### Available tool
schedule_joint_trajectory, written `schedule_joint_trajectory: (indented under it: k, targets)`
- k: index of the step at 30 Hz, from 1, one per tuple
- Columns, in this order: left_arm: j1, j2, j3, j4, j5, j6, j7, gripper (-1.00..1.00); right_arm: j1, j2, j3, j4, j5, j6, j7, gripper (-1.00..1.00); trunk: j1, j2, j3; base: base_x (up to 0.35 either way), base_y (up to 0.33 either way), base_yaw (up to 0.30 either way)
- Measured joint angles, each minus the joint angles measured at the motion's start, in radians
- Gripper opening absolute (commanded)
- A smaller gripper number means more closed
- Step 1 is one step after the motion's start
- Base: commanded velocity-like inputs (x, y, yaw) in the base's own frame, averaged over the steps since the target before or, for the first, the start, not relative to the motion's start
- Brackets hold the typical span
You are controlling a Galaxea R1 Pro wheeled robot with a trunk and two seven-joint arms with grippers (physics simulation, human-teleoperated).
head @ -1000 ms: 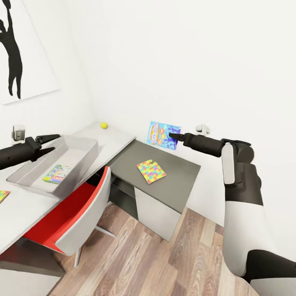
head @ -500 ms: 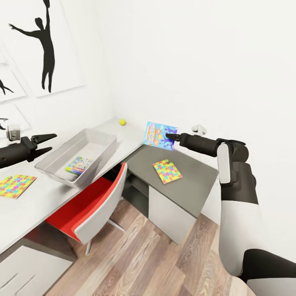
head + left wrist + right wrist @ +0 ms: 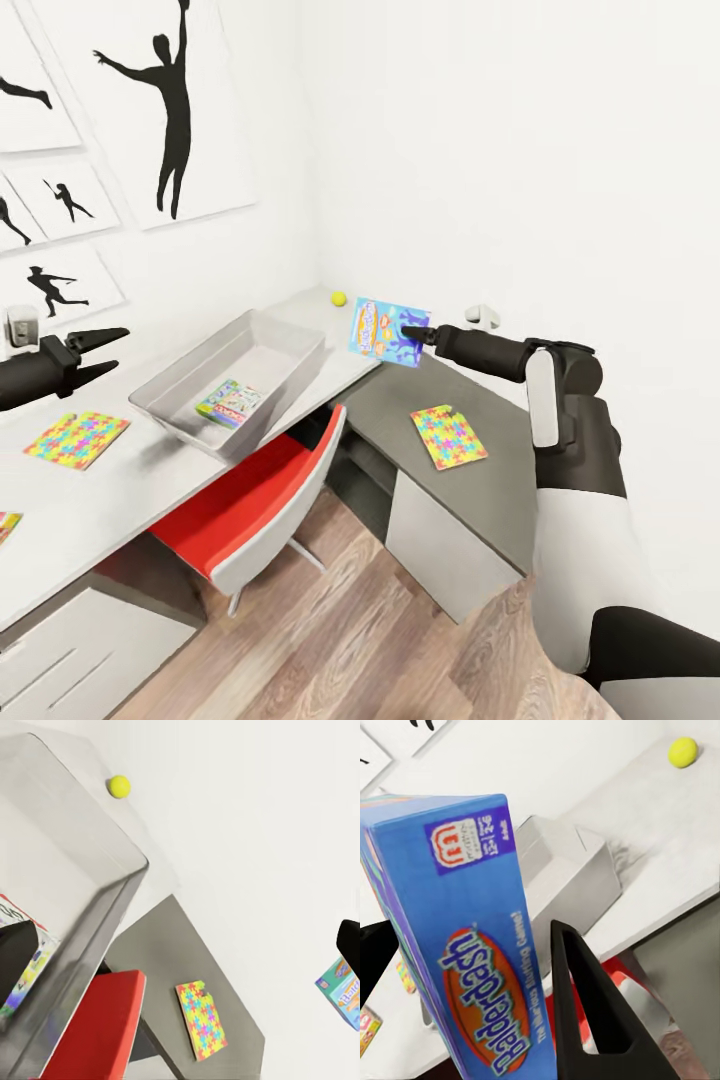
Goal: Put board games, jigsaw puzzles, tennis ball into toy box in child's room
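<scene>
At far left, the left pincer [image 3: 100,352] hangs spread and empty over the white counter [image 3: 120,490]. Centre frame, the grey toy box [image 3: 190,400] holds one board game [image 3: 230,402]. Right of centre, the right pincer [image 3: 408,331] pinches a blue Balderdash box [image 3: 382,331] beside the tennis ball [image 3: 339,298].

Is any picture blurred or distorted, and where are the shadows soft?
Head view: sharp, even light, straight edges splay toward the corners; soft shadow beneath the toy box. Left wrist view: the box wall close to the lens is smeared. Right wrist view: the board game is huge but readable; the tennis ball is slightly soft.
</scene>
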Motion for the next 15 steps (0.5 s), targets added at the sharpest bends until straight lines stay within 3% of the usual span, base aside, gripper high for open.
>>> schedule_joint_trajectory:
  k: [15]
  targets:
    - [0.001,0.008,0.002,0.000,-0.007,-0.002,0.001,1.00,0.001,0.000,0.000,0.001,0.001,0.000,0.000,-1.00,0.000,0.000,-0.009,0.319,0.000,0.234]
